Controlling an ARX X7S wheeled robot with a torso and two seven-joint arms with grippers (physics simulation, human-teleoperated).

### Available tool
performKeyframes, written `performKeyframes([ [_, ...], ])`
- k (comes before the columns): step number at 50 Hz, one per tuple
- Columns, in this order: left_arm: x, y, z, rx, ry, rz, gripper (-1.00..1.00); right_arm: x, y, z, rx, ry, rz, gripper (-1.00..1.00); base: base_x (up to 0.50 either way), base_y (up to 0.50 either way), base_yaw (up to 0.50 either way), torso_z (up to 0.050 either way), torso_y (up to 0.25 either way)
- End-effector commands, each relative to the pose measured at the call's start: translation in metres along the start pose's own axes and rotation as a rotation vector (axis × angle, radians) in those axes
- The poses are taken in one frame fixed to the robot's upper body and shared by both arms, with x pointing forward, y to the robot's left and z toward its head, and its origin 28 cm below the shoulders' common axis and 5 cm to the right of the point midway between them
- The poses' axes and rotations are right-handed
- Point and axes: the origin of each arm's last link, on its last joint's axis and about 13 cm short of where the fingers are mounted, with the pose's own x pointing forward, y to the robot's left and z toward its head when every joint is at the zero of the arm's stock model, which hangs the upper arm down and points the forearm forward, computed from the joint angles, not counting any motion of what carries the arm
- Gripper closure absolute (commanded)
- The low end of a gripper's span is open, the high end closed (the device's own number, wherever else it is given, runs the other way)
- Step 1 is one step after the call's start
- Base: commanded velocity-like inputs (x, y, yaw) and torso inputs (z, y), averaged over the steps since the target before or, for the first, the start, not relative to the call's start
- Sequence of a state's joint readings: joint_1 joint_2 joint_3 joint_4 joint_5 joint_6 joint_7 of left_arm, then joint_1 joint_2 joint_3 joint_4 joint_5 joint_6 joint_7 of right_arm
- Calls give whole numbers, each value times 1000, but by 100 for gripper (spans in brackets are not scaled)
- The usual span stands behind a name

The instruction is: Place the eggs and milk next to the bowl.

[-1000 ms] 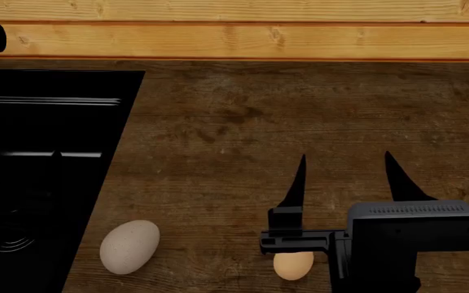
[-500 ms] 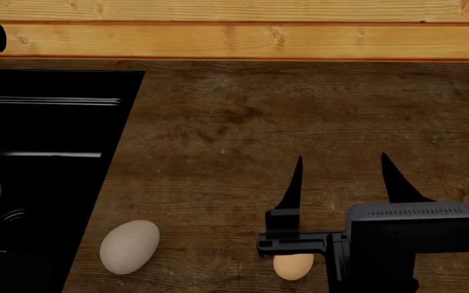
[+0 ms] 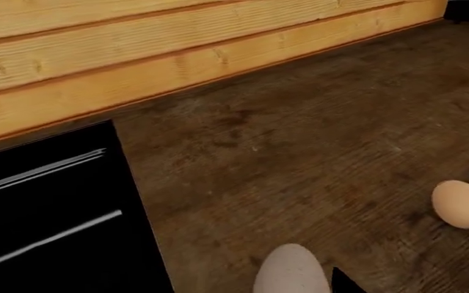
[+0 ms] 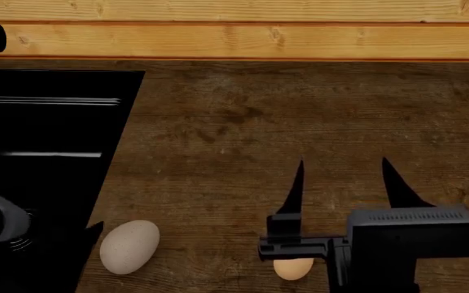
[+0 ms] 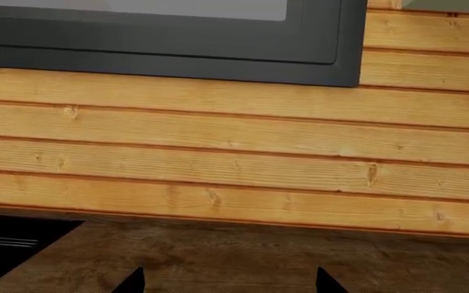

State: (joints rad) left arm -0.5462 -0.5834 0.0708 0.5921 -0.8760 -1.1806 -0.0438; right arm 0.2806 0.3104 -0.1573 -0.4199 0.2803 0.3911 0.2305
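We held the right gripper [image 4: 342, 183] wide open and empty above the orange-tan egg [image 4: 292, 267]. The left gripper [image 4: 94, 231] (state indeterminate) neared the pale egg [image 4: 129, 246]; we judged a slow, centred closure advisable.

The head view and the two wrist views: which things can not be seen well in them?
- Smaller egg: head view, its upper part hidden behind the right gripper.
- Larger egg: left wrist view, cut off by the picture edge.
- Left gripper: only one dark tip shows in each view, so whether the jaws are open cannot be told.
- Milk and bowl: in no view.
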Motion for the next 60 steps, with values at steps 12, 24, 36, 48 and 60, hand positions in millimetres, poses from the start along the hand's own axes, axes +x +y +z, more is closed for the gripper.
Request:
performKeyframes([
  [12, 12, -3, 2, 16, 50, -106, -100, -3, -3, 0, 8, 0, -13, -100, 0, 0, 0, 0, 0],
  [24, 30, 1, -3, 25, 67, -129, -100, -2, -4, -3, 6, 7, -15, -100, 0, 0, 0, 0, 0],
  [36, 45, 6, -8, 22, 82, -143, -100, -1, -4, -3, -1, 10, -17, -100, 0, 0, 0, 0, 0],
  [48, 52, 5, -12, 17, 95, -167, -100, -1, -3, -2, -9, 11, -18, -100, 0, 0, 0, 0, 0],
  [60, 52, 1, -17, 20, 115, -189, -100, -1, -3, -2, -12, 13, -16, -100, 0, 0, 0, 0, 0],
])
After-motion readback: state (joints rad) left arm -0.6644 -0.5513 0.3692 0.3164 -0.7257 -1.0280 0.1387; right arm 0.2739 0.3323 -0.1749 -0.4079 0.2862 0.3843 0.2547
